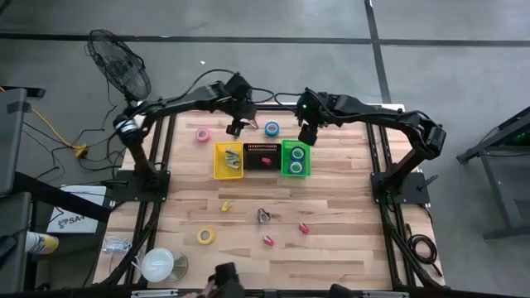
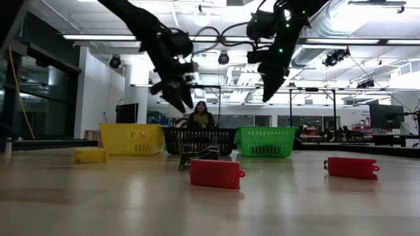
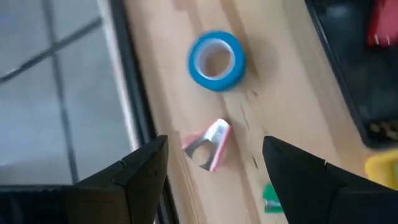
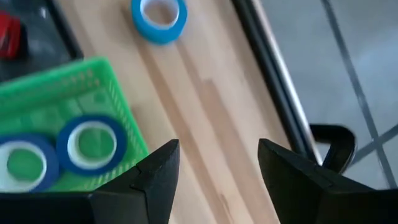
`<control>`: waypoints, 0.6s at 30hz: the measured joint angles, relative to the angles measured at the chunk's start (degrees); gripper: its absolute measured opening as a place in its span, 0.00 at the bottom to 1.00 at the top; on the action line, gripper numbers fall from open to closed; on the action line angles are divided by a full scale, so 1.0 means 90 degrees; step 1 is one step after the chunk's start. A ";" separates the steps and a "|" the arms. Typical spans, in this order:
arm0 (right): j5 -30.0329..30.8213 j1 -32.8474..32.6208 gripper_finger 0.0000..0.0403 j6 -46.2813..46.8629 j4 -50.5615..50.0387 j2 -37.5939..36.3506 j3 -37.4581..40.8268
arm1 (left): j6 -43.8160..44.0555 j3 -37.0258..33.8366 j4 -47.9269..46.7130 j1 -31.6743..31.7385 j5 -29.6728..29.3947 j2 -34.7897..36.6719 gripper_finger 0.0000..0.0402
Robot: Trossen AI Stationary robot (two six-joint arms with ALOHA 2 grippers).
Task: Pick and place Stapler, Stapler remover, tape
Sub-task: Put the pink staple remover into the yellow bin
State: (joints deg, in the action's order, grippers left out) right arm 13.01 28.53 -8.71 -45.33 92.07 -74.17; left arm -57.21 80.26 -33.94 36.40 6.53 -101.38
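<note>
A pink tape (image 1: 203,134) is seen at 9 o'clock of the left claw (image 1: 235,128), held wide above a pink stapler remover (image 3: 208,144). A blue tape (image 1: 272,128) lies between it and the right claw (image 1: 305,135), spread wide, empty, over the green bin (image 1: 296,158) on the tabletop (image 1: 331,232).

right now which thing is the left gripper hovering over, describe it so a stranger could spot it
Find the row of three bins: yellow bin, black bin, green bin. On the bare wood behind them, toward the table's far edge, lies a small pink and silver staple remover, under the open left gripper. Unlike the ring-shaped blue tape beside it, it is a little claw.
</note>
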 joint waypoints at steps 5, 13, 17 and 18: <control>-0.0074 0.0000 0.52 -0.0031 -0.0270 -0.0014 0.0058 | -0.0831 0.0665 -0.0475 -0.0002 -0.0125 -0.0680 0.64; -0.0512 0.0036 0.52 -0.0015 0.0550 -0.0720 0.1473 | -0.1450 0.1200 -0.0878 -0.0002 -0.0471 -0.1299 0.64; -0.0549 0.0036 0.52 0.0130 0.1059 -0.1389 0.2266 | -0.1663 0.1583 -0.1106 -0.0002 -0.0618 -0.1631 0.64; -0.0546 0.0036 0.52 0.0149 0.1131 -0.1576 0.2454 | -0.1691 0.1699 -0.1239 0.0000 -0.0633 -0.1733 0.64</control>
State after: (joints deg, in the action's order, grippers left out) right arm 8.10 28.86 -7.36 -35.15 77.89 -52.09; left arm -72.42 95.55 -45.09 36.41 0.83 -116.98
